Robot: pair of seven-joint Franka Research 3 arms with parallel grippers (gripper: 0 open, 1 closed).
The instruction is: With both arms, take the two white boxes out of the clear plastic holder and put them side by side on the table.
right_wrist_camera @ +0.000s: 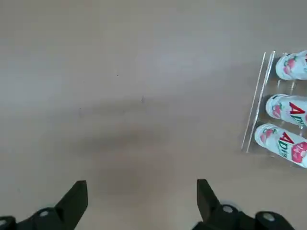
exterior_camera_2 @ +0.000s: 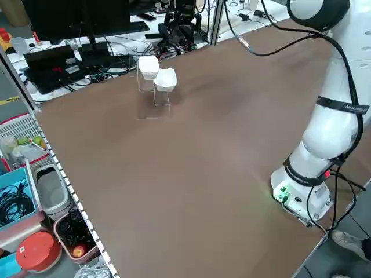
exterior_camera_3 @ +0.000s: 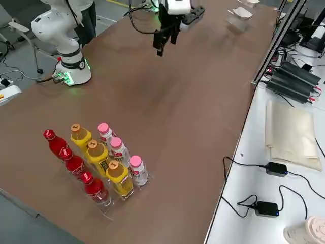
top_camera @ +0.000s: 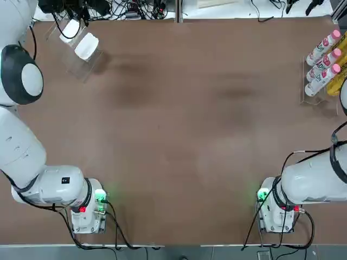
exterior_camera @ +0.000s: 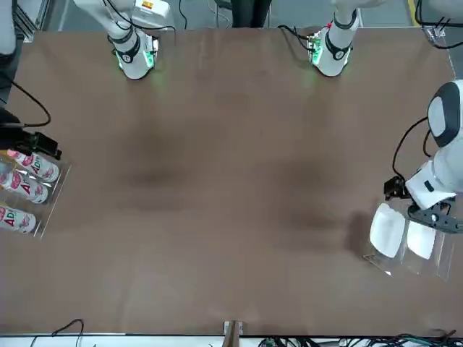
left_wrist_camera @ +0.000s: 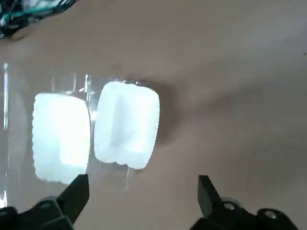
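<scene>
At the tabletop's far left corner, the two white boxes (left_wrist_camera: 127, 124) stand side by side in the clear plastic holder (top_camera: 82, 69). I have the left gripper (left_wrist_camera: 139, 201) near them, fingers wide, apparently above the boxes. The right gripper (right_wrist_camera: 142, 203), also wide and empty, hangs near the right edge, beside the pink-capped bottles (right_wrist_camera: 291, 109).
</scene>
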